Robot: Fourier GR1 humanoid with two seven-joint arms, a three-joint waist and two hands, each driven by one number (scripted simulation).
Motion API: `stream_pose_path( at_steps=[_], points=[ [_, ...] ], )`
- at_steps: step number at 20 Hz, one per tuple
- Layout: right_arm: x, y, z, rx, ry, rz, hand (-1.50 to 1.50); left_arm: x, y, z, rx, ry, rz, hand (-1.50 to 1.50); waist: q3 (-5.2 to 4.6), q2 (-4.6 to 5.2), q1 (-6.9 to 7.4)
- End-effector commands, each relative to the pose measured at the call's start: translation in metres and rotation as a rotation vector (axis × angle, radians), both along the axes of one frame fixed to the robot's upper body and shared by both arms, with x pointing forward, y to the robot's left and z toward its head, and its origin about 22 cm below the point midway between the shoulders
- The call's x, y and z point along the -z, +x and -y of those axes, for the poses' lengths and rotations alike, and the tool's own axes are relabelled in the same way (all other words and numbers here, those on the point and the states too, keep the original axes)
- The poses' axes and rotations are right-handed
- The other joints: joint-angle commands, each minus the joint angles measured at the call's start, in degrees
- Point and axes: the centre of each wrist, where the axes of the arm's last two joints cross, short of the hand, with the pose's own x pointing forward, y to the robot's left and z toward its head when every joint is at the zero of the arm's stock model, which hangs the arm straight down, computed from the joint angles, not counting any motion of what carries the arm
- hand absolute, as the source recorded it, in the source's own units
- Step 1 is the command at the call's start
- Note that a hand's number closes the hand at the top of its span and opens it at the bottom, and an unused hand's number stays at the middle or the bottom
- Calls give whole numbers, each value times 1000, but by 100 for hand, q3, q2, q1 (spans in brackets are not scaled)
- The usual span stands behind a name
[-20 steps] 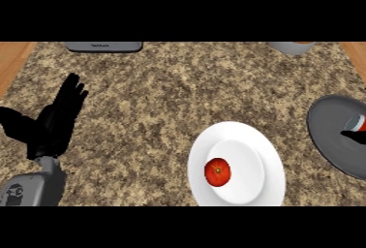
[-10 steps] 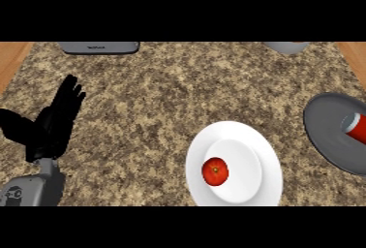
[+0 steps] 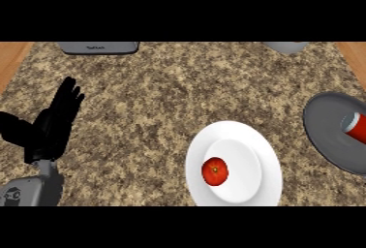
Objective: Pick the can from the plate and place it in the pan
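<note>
My left hand (image 3: 50,128) rests near the counter's (image 3: 157,97) left edge, fingers straight and spread upward, holding nothing. My right hand is out of view, so I cannot tell its state.

The can (image 3: 355,127), red with a pale rim, lies on its side in the grey pan (image 3: 325,121) at the counter's right edge, partly cut off by the view's border. The white plate (image 3: 247,145) near the front edge carries only a red tomato (image 3: 215,171). I judge the placing as good as done.

What could go wrong from here: a can on its side may roll along the pan's shallow floor if the pan is nudged, and the pan sits so close to the right edge that a bump from an arm on that side could shift it outward. The tomato could roll off the plate if that is knocked.

Open room lies across the counter's middle and back, between my left hand and the plate. A dark grey appliance (image 3: 99,47) and a grey vessel (image 3: 286,46) sit at the back edge, well apart from everything.
</note>
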Motion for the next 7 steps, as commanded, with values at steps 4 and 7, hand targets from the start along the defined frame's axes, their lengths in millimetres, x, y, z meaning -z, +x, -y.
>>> stream_pose_path(
  at_steps=[4,7],
  points=[
    [-1,-47,13,-104,25,112,-150,-14,-6,-4,4,1,13,0,4,-15,32],
    [10,-50,8,-108,11,95,-150,-6,4,8,16,-13,1,0,5,-3,13]
  ],
)
